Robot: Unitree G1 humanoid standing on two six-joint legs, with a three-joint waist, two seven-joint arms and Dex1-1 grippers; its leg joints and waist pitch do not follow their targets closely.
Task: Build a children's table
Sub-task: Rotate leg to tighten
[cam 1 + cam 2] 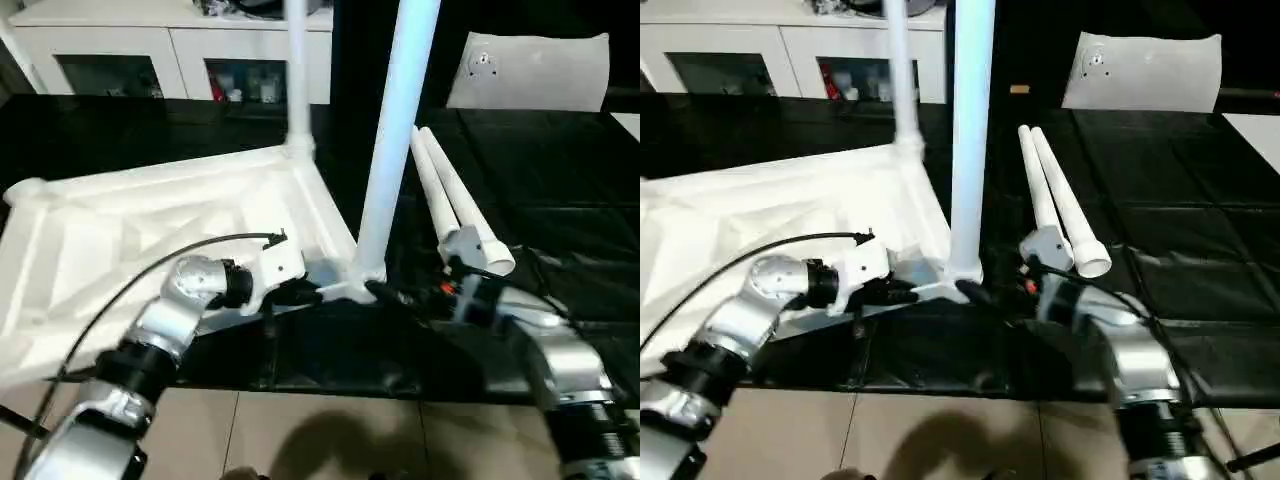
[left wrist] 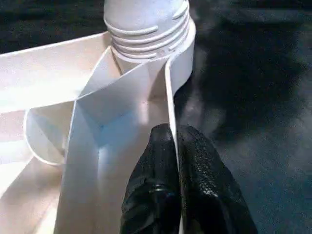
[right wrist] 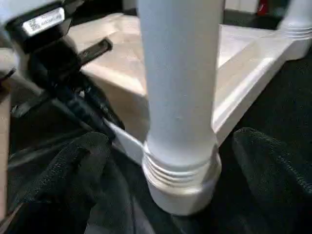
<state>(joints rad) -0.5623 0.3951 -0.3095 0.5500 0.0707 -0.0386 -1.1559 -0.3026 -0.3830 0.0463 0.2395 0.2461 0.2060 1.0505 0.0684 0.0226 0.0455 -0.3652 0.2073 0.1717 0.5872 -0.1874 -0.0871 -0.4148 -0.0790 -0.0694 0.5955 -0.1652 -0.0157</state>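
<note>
The children's table top lies underside up on the black mat. Two white legs stand upright in its corner sockets, one at the far corner and one at the near corner. Two loose legs lie side by side on the mat to the right. My left gripper is shut on the top's thin rim close to the near corner socket. My right gripper is open, with one black finger on either side of the near leg's threaded base, clear of it.
A white cabinet stands along the back. A flat white panel with a small round mark rests at the back right. The black mat ends at a tiled floor near me. A black cable arcs over my left forearm.
</note>
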